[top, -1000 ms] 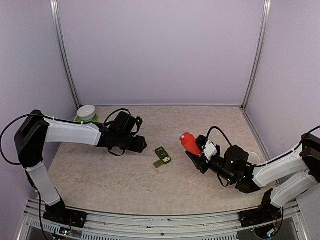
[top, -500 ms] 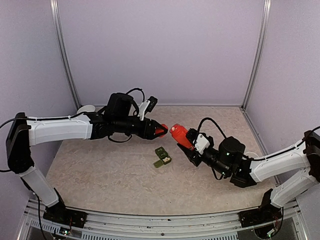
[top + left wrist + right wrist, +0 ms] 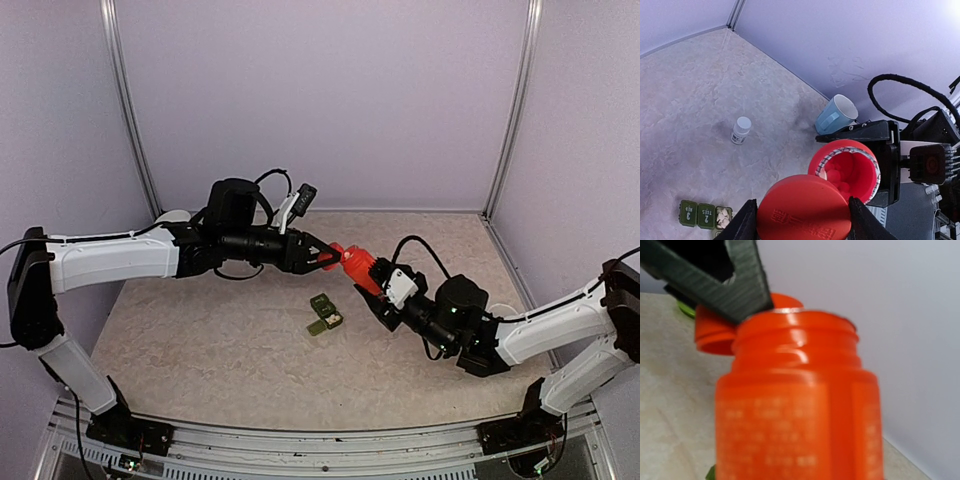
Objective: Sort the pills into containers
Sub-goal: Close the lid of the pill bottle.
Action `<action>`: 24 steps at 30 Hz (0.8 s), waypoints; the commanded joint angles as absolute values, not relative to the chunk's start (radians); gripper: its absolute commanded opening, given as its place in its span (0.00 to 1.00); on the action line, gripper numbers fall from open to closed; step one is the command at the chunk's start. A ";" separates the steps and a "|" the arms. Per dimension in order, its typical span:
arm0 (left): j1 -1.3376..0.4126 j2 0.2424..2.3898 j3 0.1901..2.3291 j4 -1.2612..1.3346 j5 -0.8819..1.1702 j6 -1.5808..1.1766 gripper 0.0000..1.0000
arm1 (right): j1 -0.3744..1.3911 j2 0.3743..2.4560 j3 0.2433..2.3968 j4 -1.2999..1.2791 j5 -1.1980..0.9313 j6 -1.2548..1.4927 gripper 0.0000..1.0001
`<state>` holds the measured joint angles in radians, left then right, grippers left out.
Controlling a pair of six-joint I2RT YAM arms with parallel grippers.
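My left gripper (image 3: 322, 258) is shut on a red cap (image 3: 804, 207), held in the air between both fingers (image 3: 743, 222). The cap sits just at the mouth of a red pill bottle (image 3: 357, 268). My right gripper (image 3: 383, 296) is shut on that bottle lower down, tilting it up towards the left. The bottle's mouth (image 3: 846, 169) is uncovered, with red pills (image 3: 839, 176) inside. The right wrist view is filled by the bottle (image 3: 800, 400), with the cap (image 3: 717, 335) behind its rim. The green containers (image 3: 323, 313) lie on the table below; one compartment (image 3: 723, 216) stands open with pale pills in it.
A pale blue mug (image 3: 836, 114) stands at the back right, beyond the bottle. A small white bottle (image 3: 741, 129) stands upright on the table. A white bowl (image 3: 172, 215) shows behind the left arm at the back left. Walls close the table in on three sides.
The left arm has risen and reached right, bringing the red cap up to the bottle's mouth. The right arm has lifted the bottle up and to the left.
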<state>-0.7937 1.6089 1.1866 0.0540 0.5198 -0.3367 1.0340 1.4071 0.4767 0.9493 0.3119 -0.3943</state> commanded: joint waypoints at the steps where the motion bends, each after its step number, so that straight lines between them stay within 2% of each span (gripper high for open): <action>1: -0.799 1.577 1.214 0.115 0.576 -0.363 0.43 | 1.047 1.429 0.486 1.016 0.334 -0.402 0.46; 12: -0.800 1.596 1.183 0.224 0.630 -0.464 0.43 | 1.060 1.459 0.516 1.033 0.317 -0.407 0.46; 24: -0.799 1.623 1.208 0.143 0.607 -0.438 0.42 | 1.071 1.452 0.527 1.032 0.339 -0.430 0.46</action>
<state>-0.7937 1.6100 1.1866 0.1734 0.6044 -0.4511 1.0592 1.4578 0.4973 0.9813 0.3202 -0.4152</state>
